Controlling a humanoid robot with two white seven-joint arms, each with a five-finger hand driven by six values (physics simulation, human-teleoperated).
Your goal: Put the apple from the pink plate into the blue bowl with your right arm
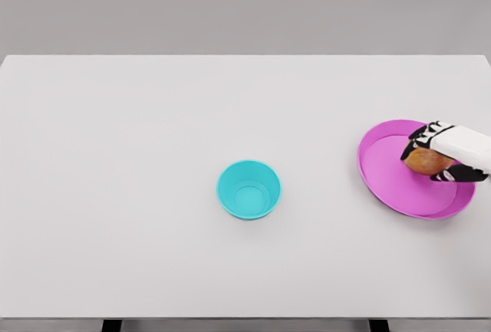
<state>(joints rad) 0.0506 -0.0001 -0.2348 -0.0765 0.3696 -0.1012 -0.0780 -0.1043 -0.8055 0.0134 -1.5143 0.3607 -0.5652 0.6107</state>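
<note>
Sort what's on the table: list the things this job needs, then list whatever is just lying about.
Needed for the job:
apple, on the pink plate
blue bowl, empty, left of the plate
right hand, fingers curled around the apple

Just lying about:
nothing besides the white table itself

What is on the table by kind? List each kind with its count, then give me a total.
Apple: 1, over the pink plate with the right hand curled around it
Pink plate: 1
Blue bowl: 1, with nothing in it
Total: 3
</note>
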